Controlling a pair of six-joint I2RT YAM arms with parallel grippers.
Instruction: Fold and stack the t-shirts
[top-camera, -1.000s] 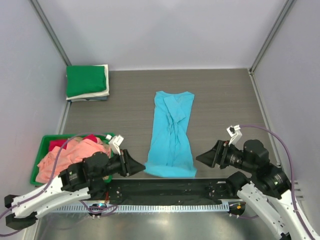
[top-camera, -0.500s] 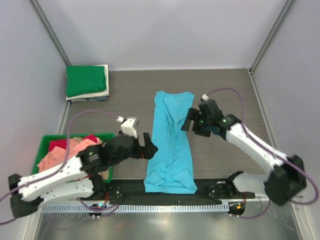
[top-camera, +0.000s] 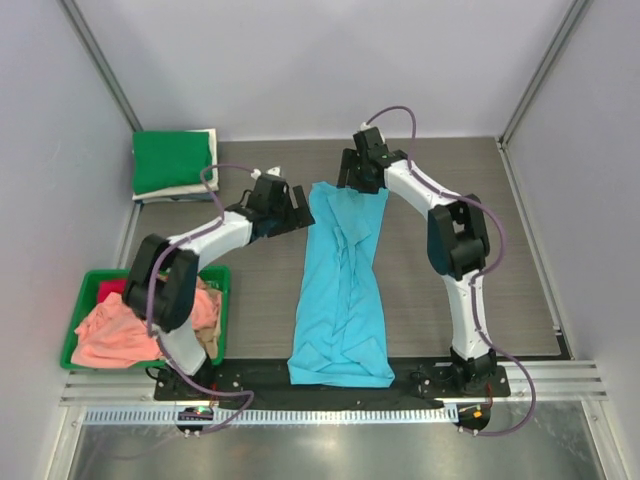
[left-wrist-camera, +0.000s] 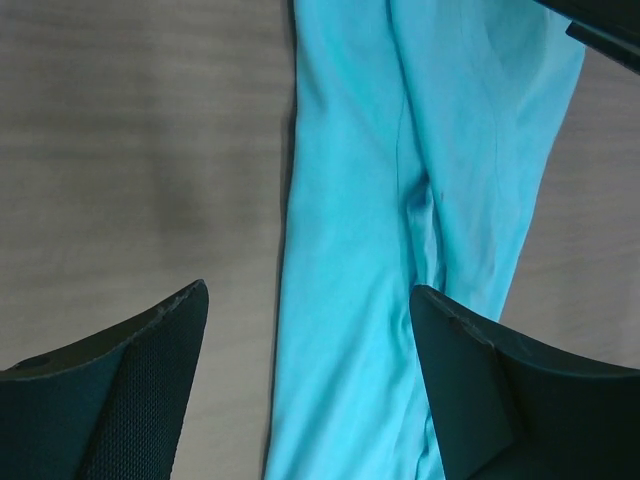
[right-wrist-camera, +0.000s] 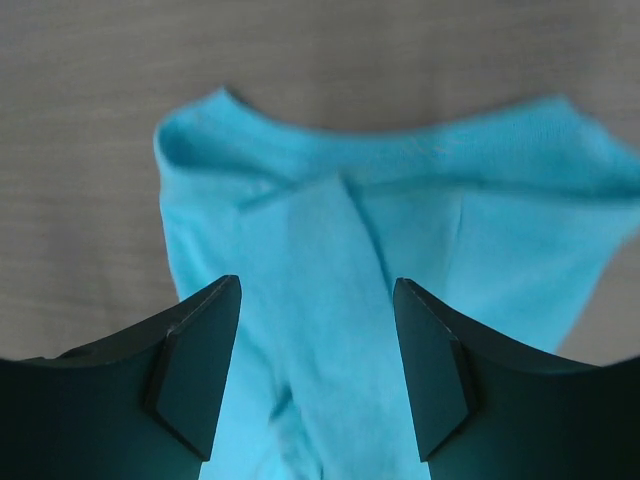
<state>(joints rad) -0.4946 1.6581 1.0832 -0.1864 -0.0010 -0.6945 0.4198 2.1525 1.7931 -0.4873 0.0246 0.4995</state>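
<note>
A sky-blue t-shirt (top-camera: 342, 280) lies folded into a long strip down the middle of the table, collar end at the far side. My left gripper (top-camera: 301, 208) hovers open at the strip's upper left; the shirt's left edge (left-wrist-camera: 300, 300) lies below its spread fingers (left-wrist-camera: 130, 390). Over the collar end my right gripper (top-camera: 357, 184) is open too, above the shirt (right-wrist-camera: 400, 230), nothing pinched. A folded green t-shirt (top-camera: 172, 160) tops a small stack at the far left. Salmon-pink (top-camera: 105, 335) and red (top-camera: 112, 290) t-shirts are heaped in the bin.
The green plastic bin (top-camera: 100, 275) stands at the near left. A cream shirt (top-camera: 212, 160) shows beneath the green one in the stack. A black base plate (top-camera: 250, 375) runs along the near edge, under the blue shirt's hem. Grey walls close in both sides.
Both arms reached from the near edge out to the far end of the blue shirt. The left gripper's jaws came apart on the way.
</note>
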